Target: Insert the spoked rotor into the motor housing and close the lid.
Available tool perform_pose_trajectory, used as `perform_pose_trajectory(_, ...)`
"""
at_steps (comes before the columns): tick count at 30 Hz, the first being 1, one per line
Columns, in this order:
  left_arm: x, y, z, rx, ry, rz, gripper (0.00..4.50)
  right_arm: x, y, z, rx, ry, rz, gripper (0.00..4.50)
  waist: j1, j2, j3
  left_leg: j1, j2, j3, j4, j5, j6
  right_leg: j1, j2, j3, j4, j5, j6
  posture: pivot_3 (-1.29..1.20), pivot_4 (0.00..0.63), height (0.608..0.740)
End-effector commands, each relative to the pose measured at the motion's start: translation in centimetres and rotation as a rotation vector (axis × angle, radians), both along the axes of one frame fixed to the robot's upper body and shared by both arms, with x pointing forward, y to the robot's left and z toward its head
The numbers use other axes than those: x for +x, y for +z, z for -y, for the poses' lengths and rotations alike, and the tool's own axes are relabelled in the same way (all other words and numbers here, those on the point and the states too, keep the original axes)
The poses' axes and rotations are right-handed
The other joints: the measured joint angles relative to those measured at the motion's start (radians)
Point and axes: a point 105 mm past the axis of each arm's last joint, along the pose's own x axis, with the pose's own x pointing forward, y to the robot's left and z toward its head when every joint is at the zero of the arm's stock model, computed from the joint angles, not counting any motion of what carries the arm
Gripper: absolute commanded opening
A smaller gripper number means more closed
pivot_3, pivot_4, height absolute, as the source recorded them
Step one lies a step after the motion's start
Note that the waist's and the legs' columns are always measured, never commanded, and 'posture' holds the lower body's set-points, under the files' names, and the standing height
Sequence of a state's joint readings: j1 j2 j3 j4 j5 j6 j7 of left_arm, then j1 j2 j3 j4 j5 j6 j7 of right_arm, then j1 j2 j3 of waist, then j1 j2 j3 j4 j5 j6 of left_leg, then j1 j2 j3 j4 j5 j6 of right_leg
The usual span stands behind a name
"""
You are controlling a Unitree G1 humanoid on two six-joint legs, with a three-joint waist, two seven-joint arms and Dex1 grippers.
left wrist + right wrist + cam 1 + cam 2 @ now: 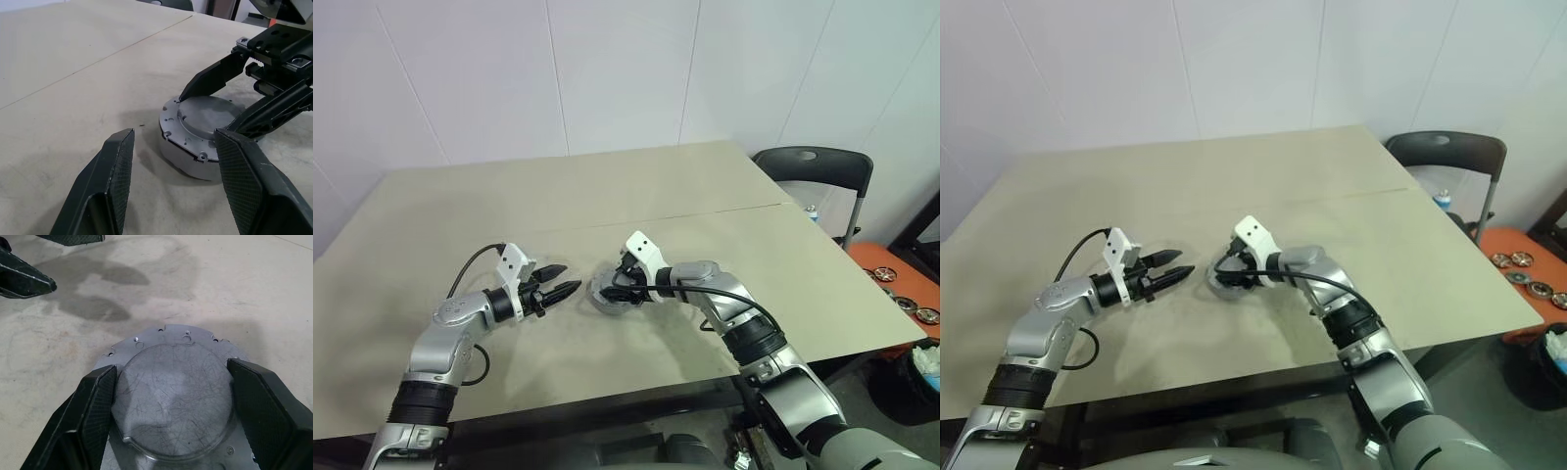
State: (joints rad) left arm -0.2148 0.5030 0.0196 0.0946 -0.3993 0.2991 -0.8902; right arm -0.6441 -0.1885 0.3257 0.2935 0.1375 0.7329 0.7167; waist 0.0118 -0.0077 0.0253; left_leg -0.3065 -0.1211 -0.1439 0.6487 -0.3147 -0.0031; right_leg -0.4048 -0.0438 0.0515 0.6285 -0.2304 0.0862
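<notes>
Beige table [724, 206]: right gripper [168, 404] apparently straddles lid [203, 117]; left gripper [563, 282] open.

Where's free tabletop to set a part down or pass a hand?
Free: the far half of the table beyond the seam, and the right stretch toward the chair. Crowded: the near middle, where the right gripper straddles the lid on the motor housing, left gripper just beside it.

arms: silver-grey segments, black joint bands | wrists: white camera blocks (one on each arm) | left claw [558, 278]: black tapered fingers, cross-hatched pads | right claw [168, 423]: same | cables: black, looped
</notes>
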Motion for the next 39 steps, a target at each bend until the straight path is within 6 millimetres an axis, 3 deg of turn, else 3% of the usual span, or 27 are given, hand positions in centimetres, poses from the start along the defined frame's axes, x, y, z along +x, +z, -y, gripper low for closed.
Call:
perform_pose_trajectory(1, 0.3, 1.1, 0.2, 0.006, -0.008, 0.046, 2.75, 0.6, -0.3, 0.7, 0.003, -0.068, -0.036, 3.22, 0.0, 0.0, 0.001, 0.0, 0.0, 0.0, 0.0, 0.0, 0.0, 0.0, 0.0, 0.0, 0.0, 0.0, 0.0, 0.0, 0.0, 0.74)
perform_pose_trajectory(5, 0.3, 1.0, 0.1, 0.009, -0.005, 0.043, 2.75, 0.1, -0.5, 0.5, -0.013, -0.036, -0.028, 3.22, -0.001, 0.001, 0.002, -0.001, 0.0, 0.0, -0.001, 0.0, 0.0, -0.002, 0.0, 0.0, 0.0, 0.0, 0.0, 0.0, 0.0, 0.74)
perform_pose_trajectory(9, 0.3, 1.0, 0.1, 0.009, 0.0, 0.043, 2.75, 0.9, -1.1, 1.3, -0.085, -0.072, 0.021, 3.22, -0.002, 0.002, 0.002, -0.001, 0.0, 0.0, -0.002, 0.0, 0.0, -0.002, 0.0, 0.0, -0.001, 0.0, 0.0, 0.0, 0.0, 0.74)
perform_pose_trajectory(14, 0.2, 0.8, 0.0, 0.011, 0.004, 0.041, 2.75, 0.6, -0.6, 0.6, -0.032, -0.059, 0.007, 3.22, -0.002, 0.002, 0.002, -0.001, 0.001, 0.0, -0.002, 0.0, 0.0, -0.001, 0.0, 0.0, -0.001, 0.0, 0.0, 0.0, 0.0, 0.74)
perform_pose_trajectory(19, 0.2, 0.8, 0.0, 0.013, 0.008, 0.04, 2.75, 0.9, -2.0, 1.2, -0.167, -0.06, 0.087, 3.22, -0.007, 0.002, 0.002, -0.001, 0.002, 0.0, -0.002, 0.0, 0.0, -0.002, 0.001, 0.0, -0.001, 0.0, 0.0, 0.0, 0.0, 0.74)
perform_pose_trajectory(25, 0.3, 0.7, 0.0, 0.015, 0.009, 0.039, 2.75, 0.6, -2.6, 1.1, -0.206, -0.045, 0.106, 3.22, -0.008, 0.002, 0.003, 0.0, 0.003, 0.0, -0.002, 0.0, 0.0, -0.001, 0.001, 0.0, -0.001, -0.002, -0.002, 0.0, 0.0, 0.74)
perform_pose_trajectory(39, 0.4, 0.8, -0.2, 0.018, 0.015, 0.04, 2.75, -1.5, -3.2, 0.5, -0.139, 0.046, -0.026, 3.22, -0.008, 0.003, 0.003, -0.003, 0.004, 0.0, -0.007, -0.001, 0.002, -0.002, 0.001, -0.001, -0.01, 0.0, 0.0, 0.0, 0.0, 0.74)
